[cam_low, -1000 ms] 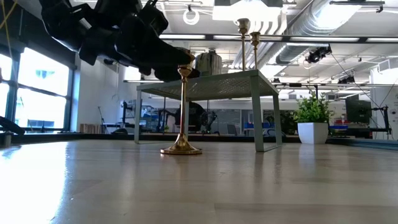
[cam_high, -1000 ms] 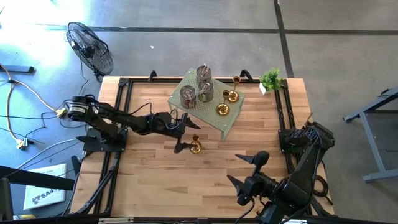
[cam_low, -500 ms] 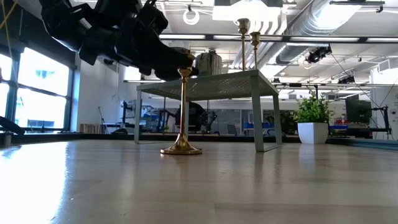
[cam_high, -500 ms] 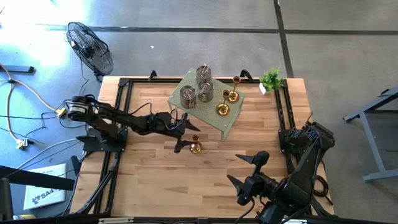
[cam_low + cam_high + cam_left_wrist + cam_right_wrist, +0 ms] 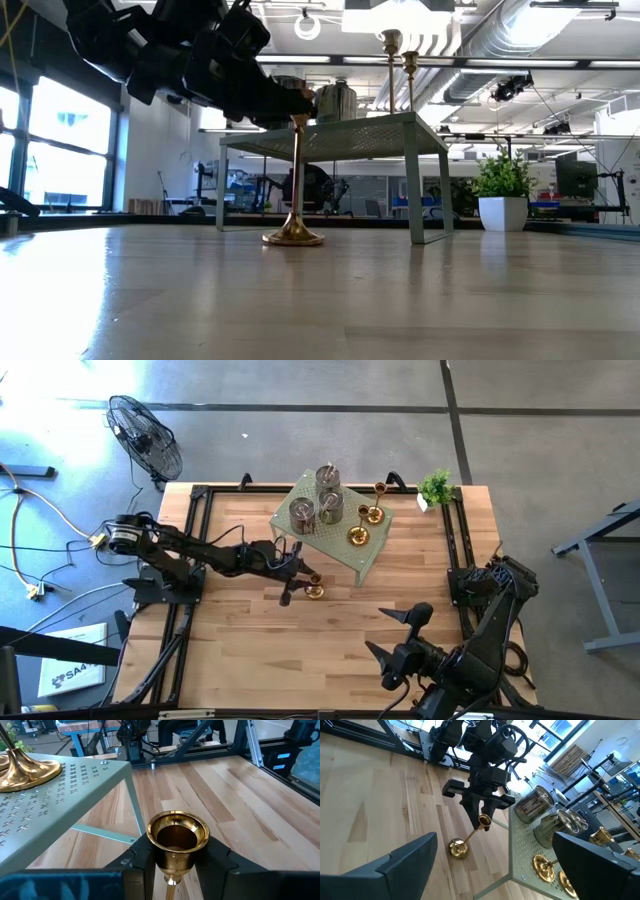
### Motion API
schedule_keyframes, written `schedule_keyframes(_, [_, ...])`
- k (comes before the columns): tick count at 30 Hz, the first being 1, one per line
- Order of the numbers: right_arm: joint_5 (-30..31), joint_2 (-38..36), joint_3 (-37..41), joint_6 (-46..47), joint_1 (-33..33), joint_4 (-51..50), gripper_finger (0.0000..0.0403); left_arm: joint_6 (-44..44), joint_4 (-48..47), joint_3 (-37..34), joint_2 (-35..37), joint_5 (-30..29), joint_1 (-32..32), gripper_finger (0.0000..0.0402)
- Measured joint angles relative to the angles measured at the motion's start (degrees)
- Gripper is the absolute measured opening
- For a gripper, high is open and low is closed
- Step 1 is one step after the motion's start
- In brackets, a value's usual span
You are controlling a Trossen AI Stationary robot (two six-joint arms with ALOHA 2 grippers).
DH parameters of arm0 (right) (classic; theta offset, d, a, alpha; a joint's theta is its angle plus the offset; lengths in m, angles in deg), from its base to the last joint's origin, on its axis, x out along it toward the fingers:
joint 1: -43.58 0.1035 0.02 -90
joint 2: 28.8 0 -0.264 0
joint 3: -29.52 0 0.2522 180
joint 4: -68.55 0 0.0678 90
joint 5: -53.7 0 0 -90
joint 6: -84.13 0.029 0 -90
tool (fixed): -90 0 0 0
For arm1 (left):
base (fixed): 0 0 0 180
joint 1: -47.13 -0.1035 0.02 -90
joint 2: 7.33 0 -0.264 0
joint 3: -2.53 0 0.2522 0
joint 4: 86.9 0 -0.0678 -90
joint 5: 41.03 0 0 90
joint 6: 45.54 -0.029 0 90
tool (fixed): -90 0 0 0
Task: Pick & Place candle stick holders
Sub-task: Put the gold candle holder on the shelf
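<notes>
gripping the cup at the top of a tall gold candle holder (image 5: 314, 591), the left gripper (image 5: 298, 578) has its two dark fingers (image 5: 141, 861) pressed against either side of the cup. the holder's round base sits on the wooden table (image 5: 250, 650), just in front of the pale green rack (image 5: 368, 556), and its thin stem leans a little toward the gripper, most plainly in the right wrist view. the left arm reaches in from the left side of the table.

on top of the rack stand three grey-silver cups (image 5: 303, 514) in a cluster at its left and back, and two more gold holders (image 5: 358, 536) along its right side. a small potted plant (image 5: 435, 487) stands at the back right corner of the table, well apart from the rack.

the right gripper (image 5: 395, 632) waits over the front right part of the table, its fingers spread wide with nothing between them.
</notes>
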Motion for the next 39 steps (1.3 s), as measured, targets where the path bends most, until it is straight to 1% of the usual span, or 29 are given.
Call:
schedule_keyframes(5, [-0.5,0.1,0.0,0.1,0.0,0.0,0.0389,0.9,-0.5,0.8,0.0,0.5,0.0,0.0097])
schedule_keyframes(9, [-1.3,0.1,0.0,0.2,0.0,0.0,0.0389,1.7,-3.0,4.2,0.5,4.4,0.2,0.0097])
schedule_keyframes(14, [-1.0,0.1,0.0,1.1,0.2,0.0,0.0389,-1.2,-13.0,11.2,2.5,4.3,2.6,0.0097])
schedule_keyframes(19, [-2.1,0.2,0.0,1.2,0.2,0.0,0.0389,-6.0,-27.5,20.2,4.4,0.1,4.6,0.0097])
schedule_keyframes(23, [-2.3,0.2,0.0,1.2,0.2,0.0,0.0389,-4.5,-34.5,26.7,5.8,-0.7,4.4,0.0097])
schedule_keyframes(26, [-2.4,0.2,0.0,1.2,0.2,0.0,0.0389,-4.5,-38.0,30.6,7.5,-0.3,3.1,0.0097])
schedule_keyframes(32, [-2.5,0.2,0.0,0.9,0.2,0.0,0.0389,-4.2,-40.4,37.1,9.6,0.7,-1.6,0.0097])
schedule_keyframes(35, [-2.5,0.2,0.0,0.6,0.2,0.0,0.0389,-2.7,-40.3,38.9,9.6,1.8,-4.7,0.0097])
schedule_keyframes(39, [-2.5,0.2,0.0,0.6,0.2,-0.2,0.0389,-0.1,-38.1,39.3,8.6,2.8,-8.9,0.0097])
